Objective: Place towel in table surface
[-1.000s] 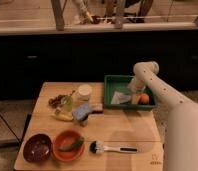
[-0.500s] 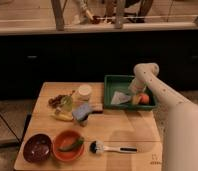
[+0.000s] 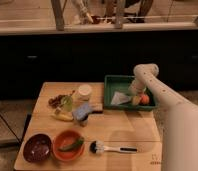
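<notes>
The towel [image 3: 119, 98], a pale grey-white folded cloth, lies flat inside the green tray [image 3: 112, 84] at the back right of the table surface [image 3: 122, 127]. The tabletop is light-brown wood with a small dark logo [image 3: 155, 159] at its front right corner. My white arm comes in from the right and bends down into the tray. The gripper [image 3: 133, 96] is low over the tray, just right of the towel, next to an orange fruit [image 3: 144, 99].
A blue-grey sponge block [image 3: 83, 112], a white cup [image 3: 84, 92], a banana [image 3: 62, 116], grapes [image 3: 56, 100] and a green fruit [image 3: 67, 102] lie at the left. A dark bowl [image 3: 37, 148], an orange bowl [image 3: 68, 145] and a dish brush [image 3: 111, 148] are in front.
The arm and gripper have barely moved; they stay over the green tray next to the towel.
</notes>
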